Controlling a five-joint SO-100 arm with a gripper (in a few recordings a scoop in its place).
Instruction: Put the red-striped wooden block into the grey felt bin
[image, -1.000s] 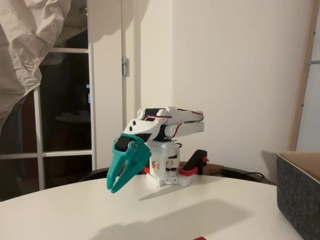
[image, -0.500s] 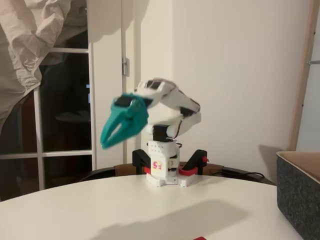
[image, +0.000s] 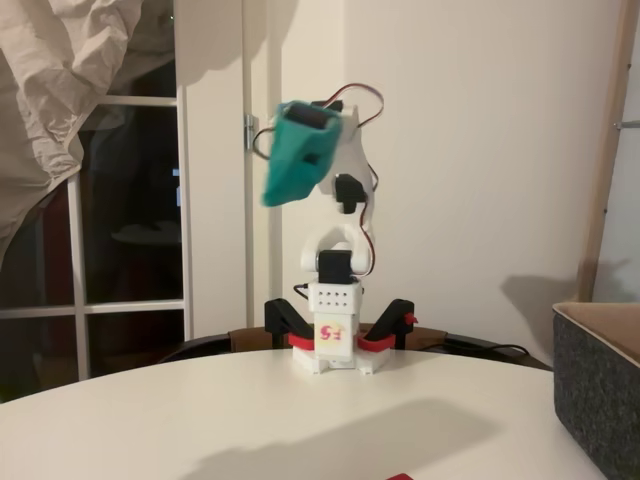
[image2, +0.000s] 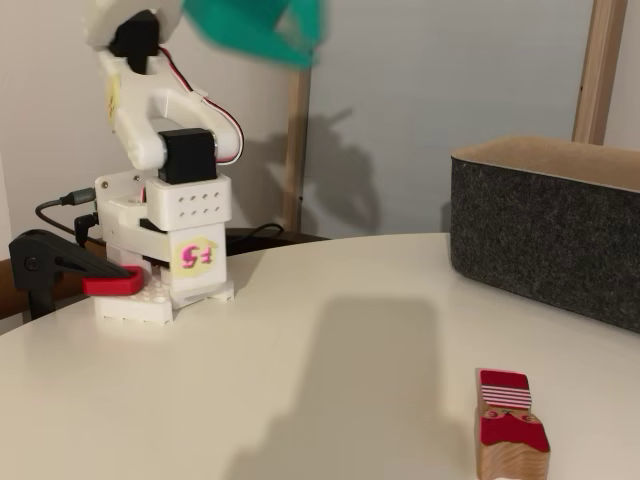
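The red-striped wooden block (image2: 510, 425) lies on the white round table (image2: 300, 350) near its front edge, striped end up; a red sliver of the block (image: 400, 477) also peeks in at the bottom edge of a fixed view. The grey felt bin (image2: 545, 240) with tan lining stands at the right, and its corner (image: 598, 400) is seen in both fixed views. My teal gripper (image: 272, 195) is raised high above the arm's base, blurred by motion, far from block and bin. It appears at the top edge as a teal smear (image2: 300, 50). Nothing visible is between its fingers.
The white arm base (image: 330, 335) is held to the table's far edge by black and red clamps (image2: 70, 270). A cable (image2: 60, 210) runs behind the base. A window and a draped cloth (image: 60, 90) are at the left behind the table.
The arm has unfolded from a low crouch beside its base and swung the gripper upward, from just above the table to well above the base.
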